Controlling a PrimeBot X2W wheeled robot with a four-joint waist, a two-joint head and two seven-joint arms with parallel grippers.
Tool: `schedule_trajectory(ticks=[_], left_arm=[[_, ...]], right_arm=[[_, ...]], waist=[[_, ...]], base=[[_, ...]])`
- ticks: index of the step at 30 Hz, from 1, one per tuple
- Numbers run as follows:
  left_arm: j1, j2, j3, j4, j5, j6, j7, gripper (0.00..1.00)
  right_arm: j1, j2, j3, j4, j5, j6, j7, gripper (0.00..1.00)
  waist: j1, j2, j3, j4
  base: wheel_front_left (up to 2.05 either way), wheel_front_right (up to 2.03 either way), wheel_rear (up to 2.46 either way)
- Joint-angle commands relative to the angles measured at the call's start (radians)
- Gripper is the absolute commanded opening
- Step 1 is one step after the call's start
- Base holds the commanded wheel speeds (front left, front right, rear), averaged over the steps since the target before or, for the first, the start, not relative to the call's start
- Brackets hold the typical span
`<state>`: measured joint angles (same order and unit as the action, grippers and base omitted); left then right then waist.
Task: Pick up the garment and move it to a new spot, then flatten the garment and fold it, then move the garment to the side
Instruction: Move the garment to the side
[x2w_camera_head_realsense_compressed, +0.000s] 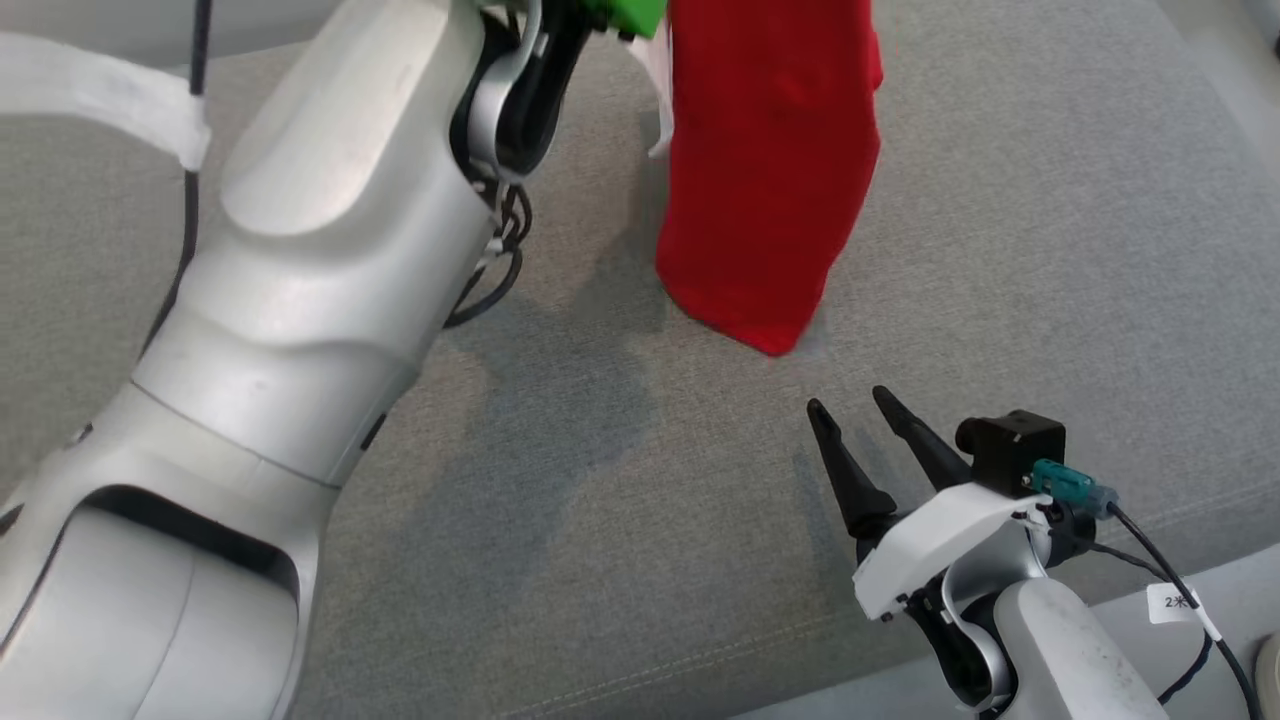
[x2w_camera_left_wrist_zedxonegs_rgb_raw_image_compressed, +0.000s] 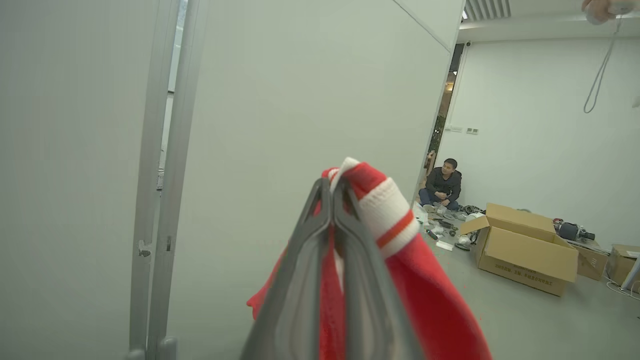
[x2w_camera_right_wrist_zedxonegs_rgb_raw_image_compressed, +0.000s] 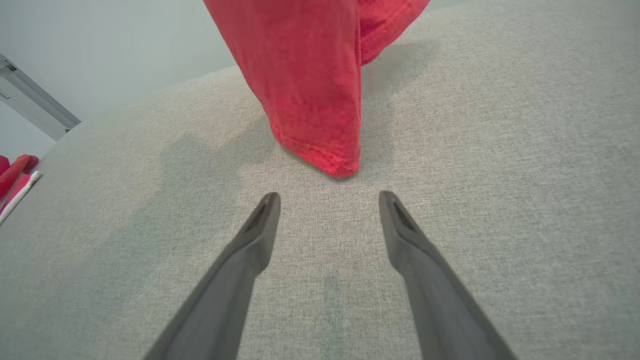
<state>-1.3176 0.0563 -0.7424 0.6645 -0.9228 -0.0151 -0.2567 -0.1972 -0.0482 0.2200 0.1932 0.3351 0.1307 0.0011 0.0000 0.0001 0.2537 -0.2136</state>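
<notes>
Now L hand (x2w_camera_left_wrist_zedxonegs_rgb_raw_image_compressed: 333, 186) pinches red garment (x2w_camera_head_realsense_compressed: 770, 180) hanging over grey cushion (x2w_camera_head_realsense_compressed: 1000, 250), R hand (x2w_camera_head_realsense_compressed: 848, 400) spread near its hem, box (x2w_camera_left_wrist_zedxonegs_rgb_raw_image_compressed: 525, 250) beyond.

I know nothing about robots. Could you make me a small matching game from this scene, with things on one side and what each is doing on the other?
Things:
1. red garment
2. left pincer
3. right pincer
4. cardboard box

States:
A. fingers spread, holding nothing
B. hanging down
C. flaps open
D. shut on the garment

Pairs: 1-B, 2-D, 3-A, 4-C
</notes>
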Motion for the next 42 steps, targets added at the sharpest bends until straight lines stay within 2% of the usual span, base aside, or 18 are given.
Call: schedule_trajectory(ticks=[1,6,15,23,29,30,32,33,34,38,42], left_arm=[[0.027,0.017,0.0,0.008,0.009,-0.006,-0.006,0.0],[0.165,0.066,-0.014,0.038,0.013,-0.016,-0.009,0.0],[0.43,0.146,0.073,-0.009,0.011,0.013,-0.009,0.0],[0.587,0.199,0.121,-0.03,0.002,0.038,-0.009,0.0],[0.638,0.205,0.145,0.015,-0.015,0.059,-0.009,0.0],[0.641,0.206,0.146,0.026,-0.014,0.063,-0.009,0.07],[0.645,0.21,0.149,0.046,-0.008,0.074,-0.009,0.47],[0.647,0.213,0.149,0.057,-0.003,0.084,-0.009,0.93],[0.649,0.214,0.15,0.073,0.0,0.095,-0.009,1.0],[0.643,0.223,0.15,0.112,0.012,0.138,-0.003,1.0],[0.621,0.244,0.141,0.139,0.038,0.208,0.015,1.0]], right_arm=[[-0.015,-0.004,-0.004,-0.001,-0.011,0.0,-0.001,1.0],[-0.017,-0.004,-0.028,-0.017,-0.035,0.0,0.019,1.0],[-0.003,-0.004,-0.044,-0.053,-0.069,0.0,0.06,1.0],[0.011,-0.004,-0.052,-0.076,-0.078,0.0,0.087,1.0],[0.023,-0.004,-0.05,-0.084,-0.076,0.0,0.097,1.0],[0.024,-0.004,-0.048,-0.085,-0.074,0.0,0.098,1.0],[0.025,-0.004,-0.046,-0.086,-0.071,0.0,0.098,1.0],[0.026,-0.004,-0.045,-0.087,-0.07,0.0,0.098,1.0],[0.027,-0.004,-0.043,-0.088,-0.069,0.0,0.098,1.0],[0.028,-0.004,-0.045,-0.09,-0.07,0.0,0.1,1.0],[0.03,-0.004,-0.051,-0.095,-0.074,0.0,0.102,1.0]], waist=[[0.0,-0.0001,0.021,0.037],[0.0,-0.0001,0.033,0.113],[0.0,-0.0001,0.021,0.226],[0.0,-0.0001,0.002,0.261],[0.0,-0.0001,-0.012,0.267],[0.0,-0.0001,-0.013,0.266],[0.0,-0.0001,-0.016,0.265],[0.0,-0.0001,-0.017,0.265],[0.0,-0.0001,-0.018,0.265],[0.0,-0.0001,-0.021,0.263],[0.0,-0.0001,-0.022,0.262]], base=[[0.0,0.0,0.0],[0.0,0.0,0.0],[0.0,0.0,0.0],[0.0,0.0,0.0],[0.0,0.0,0.0],[0.0,0.0,0.0],[0.0,0.0,0.0],[0.0,0.0,0.0],[0.0,0.0,0.0],[0.0,0.0,0.0],[0.0,0.0,0.0]])
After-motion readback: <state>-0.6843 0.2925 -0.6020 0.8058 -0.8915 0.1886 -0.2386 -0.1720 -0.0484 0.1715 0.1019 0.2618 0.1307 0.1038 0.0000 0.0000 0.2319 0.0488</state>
